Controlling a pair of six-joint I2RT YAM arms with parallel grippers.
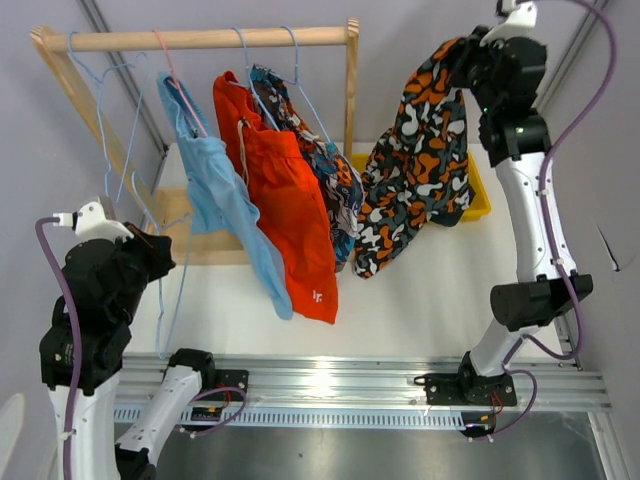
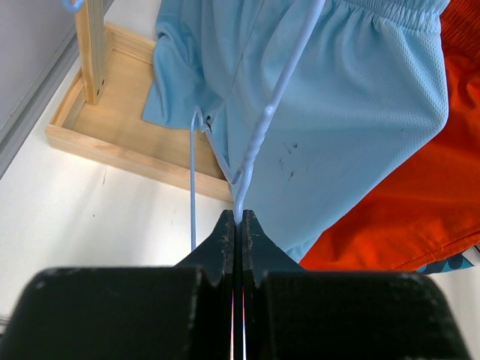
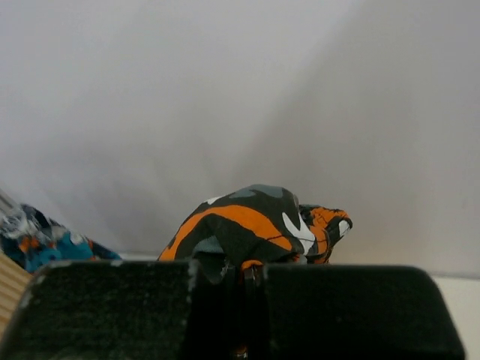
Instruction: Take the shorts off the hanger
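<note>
The orange-black-white camouflage shorts (image 1: 420,160) hang free of any hanger from my right gripper (image 1: 468,50), raised high at the right; in the right wrist view its jaws (image 3: 247,274) are shut on a bunched fold of them (image 3: 251,221). Three more pairs hang on hangers from the wooden rod (image 1: 210,38): light blue shorts (image 1: 225,200), red-orange shorts (image 1: 290,200) and blue-orange patterned shorts (image 1: 335,175). My left gripper (image 1: 160,248) is low at the left, shut on the wire of an empty pale blue hanger (image 2: 262,127), just left of the light blue shorts (image 2: 360,105).
The rack's wooden base (image 2: 112,146) lies on the white table left of the shorts. A yellow bin (image 1: 478,195) sits behind the hanging camouflage pair. Empty pale blue hangers (image 1: 105,140) hang at the rod's left end. The rack's right post (image 1: 351,90) stands between the rack and my right arm.
</note>
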